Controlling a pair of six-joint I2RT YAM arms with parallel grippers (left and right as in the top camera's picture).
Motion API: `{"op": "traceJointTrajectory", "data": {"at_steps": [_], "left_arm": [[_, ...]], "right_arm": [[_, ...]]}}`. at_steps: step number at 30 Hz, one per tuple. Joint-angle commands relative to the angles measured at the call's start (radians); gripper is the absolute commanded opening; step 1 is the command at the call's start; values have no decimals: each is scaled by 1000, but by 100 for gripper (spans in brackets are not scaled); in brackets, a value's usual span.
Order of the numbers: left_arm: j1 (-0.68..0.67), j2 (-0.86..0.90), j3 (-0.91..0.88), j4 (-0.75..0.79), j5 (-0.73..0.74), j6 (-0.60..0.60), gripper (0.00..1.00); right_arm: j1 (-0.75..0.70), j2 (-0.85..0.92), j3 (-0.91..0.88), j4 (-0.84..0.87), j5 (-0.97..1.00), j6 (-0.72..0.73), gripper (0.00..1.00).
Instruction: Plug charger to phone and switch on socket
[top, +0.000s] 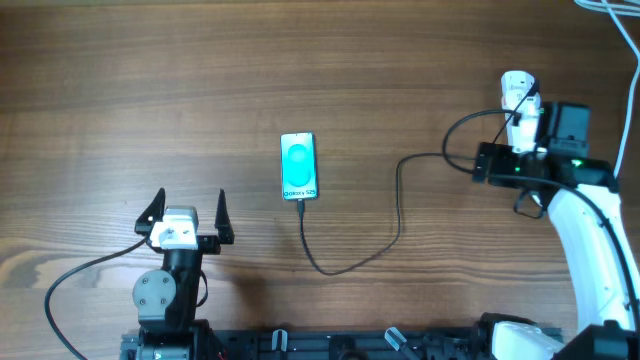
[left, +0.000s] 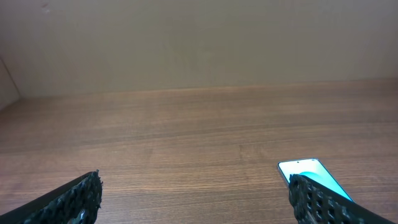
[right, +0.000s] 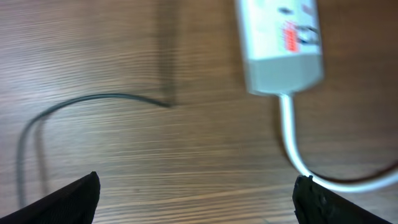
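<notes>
Left claw (top: 189, 205) spread, idle. Right claw (right: 196, 186) spread near socket (right: 283, 43): sloppy press could shove socket, tug charger (top: 350, 262) off phone (top: 299, 166).

Overhead straight down on whole bench (top: 150, 80), left wrist low across it, sharing phone (left: 308, 171), right wrist close above socket (right: 283, 50).

Dark brown wood-grain table (top: 120, 80), plain beige wall (left: 199, 43) behind, soft even light
</notes>
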Motion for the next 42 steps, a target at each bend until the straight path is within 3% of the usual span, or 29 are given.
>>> {"op": "traceJointTrajectory", "data": {"at_steps": [1,28,37,42], "left_arm": [[9,-11,-8,0,-10,12,100],[9,-11,-8,0,-10,12,100],[9,-11,-8,0,-10,12,100],[9,-11,-8,0,-10,11,100]], "right_arm": [[38,-44,-7,3,6,-12,100],[38,-77,-7,1,16,-5,100],[38,-77,-75,41,-120,-1,100],[38,-85,-167,148,-179,-3,100]]}}
